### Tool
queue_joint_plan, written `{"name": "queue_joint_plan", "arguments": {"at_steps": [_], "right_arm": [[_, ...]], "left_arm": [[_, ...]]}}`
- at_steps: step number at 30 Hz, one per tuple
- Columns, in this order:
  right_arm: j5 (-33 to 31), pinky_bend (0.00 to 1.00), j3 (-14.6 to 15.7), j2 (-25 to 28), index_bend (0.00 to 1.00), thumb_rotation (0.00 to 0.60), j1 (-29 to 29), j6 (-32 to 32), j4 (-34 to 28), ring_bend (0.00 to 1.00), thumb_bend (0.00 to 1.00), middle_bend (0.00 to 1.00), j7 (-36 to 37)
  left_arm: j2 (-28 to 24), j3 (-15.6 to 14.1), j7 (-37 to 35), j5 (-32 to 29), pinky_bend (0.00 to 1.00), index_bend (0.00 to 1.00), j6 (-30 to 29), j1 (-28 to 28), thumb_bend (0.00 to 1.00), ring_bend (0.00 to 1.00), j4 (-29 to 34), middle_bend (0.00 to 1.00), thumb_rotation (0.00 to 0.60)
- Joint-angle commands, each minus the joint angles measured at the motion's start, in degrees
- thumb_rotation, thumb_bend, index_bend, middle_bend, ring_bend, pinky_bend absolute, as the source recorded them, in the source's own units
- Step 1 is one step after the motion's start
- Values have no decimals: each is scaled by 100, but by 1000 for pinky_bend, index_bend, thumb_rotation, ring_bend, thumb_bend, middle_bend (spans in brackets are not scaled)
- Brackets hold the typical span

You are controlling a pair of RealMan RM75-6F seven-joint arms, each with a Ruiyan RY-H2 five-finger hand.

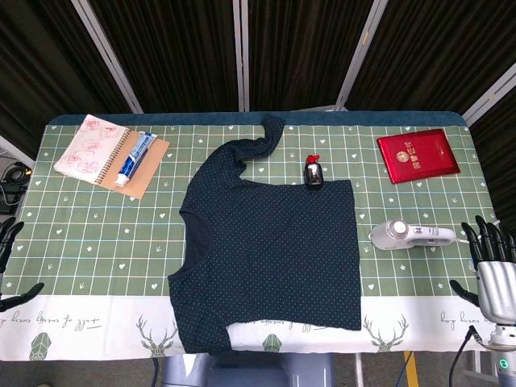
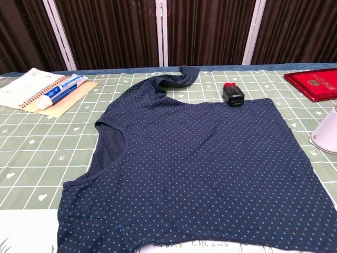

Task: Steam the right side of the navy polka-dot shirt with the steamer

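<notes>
The navy polka-dot shirt (image 1: 270, 250) (image 2: 200, 168) lies flat in the middle of the table, neck hole to the left and one sleeve stretching toward the far edge. The white steamer (image 1: 409, 235) lies on its side just right of the shirt; only its rounded head (image 2: 327, 132) shows at the chest view's right edge. My right hand (image 1: 490, 270) hovers at the table's right edge, fingers spread and empty, a little right of the steamer's handle. My left hand (image 1: 10, 270) is at the far left edge, fingers apart, holding nothing. Neither hand shows in the chest view.
A small black bottle with a red cap (image 1: 313, 172) (image 2: 233, 96) rests at the shirt's far hem. A red booklet (image 1: 418, 155) lies at the back right. A spiral notebook (image 1: 90, 145) and a toothpaste tube (image 1: 135, 157) on brown card sit at the back left.
</notes>
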State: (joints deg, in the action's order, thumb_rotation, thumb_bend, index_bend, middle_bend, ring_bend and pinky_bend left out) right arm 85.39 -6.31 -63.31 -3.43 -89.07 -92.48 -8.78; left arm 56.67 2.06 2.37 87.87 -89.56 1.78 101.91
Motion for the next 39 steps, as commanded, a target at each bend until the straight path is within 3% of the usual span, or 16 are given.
{"name": "queue_joint_plan", "arguments": {"at_steps": [1, 7, 13, 24, 32, 39], "right_arm": [[-13, 0, 1, -4, 0, 600, -2, 12, 8, 0, 0, 0, -1], [-70, 0, 7, -18, 0, 600, -22, 93, 43, 0, 0, 0, -2], [-299, 0, -38, -145, 0, 600, -246, 596, 299, 0, 0, 0, 202], [-600, 0, -322, -1080, 2, 600, -1178, 1898, 2256, 0, 0, 0, 1078], [-580, 0, -354, -1739, 33, 600, -1582, 2296, 3594, 0, 0, 13, 1531], [-527, 0, -266, -2012, 41, 600, -1761, 2531, 4195, 0, 2, 21, 1675]], "left_arm": [[0, -4, -2, 6, 0, 0, -1, -2, 0, 0, -2, 0, 600], [3, -3, 9, 11, 0, 0, 14, 8, 0, 0, -5, 0, 600], [12, 27, 36, -47, 0, 0, 57, 36, 0, 0, -7, 0, 600], [68, 117, 142, -301, 0, 0, 234, 127, 0, 0, -26, 0, 600], [164, 169, 297, -518, 0, 0, 421, 216, 0, 0, -104, 0, 600], [231, 201, 399, -641, 0, 0, 507, 266, 0, 0, -156, 0, 600]]}}
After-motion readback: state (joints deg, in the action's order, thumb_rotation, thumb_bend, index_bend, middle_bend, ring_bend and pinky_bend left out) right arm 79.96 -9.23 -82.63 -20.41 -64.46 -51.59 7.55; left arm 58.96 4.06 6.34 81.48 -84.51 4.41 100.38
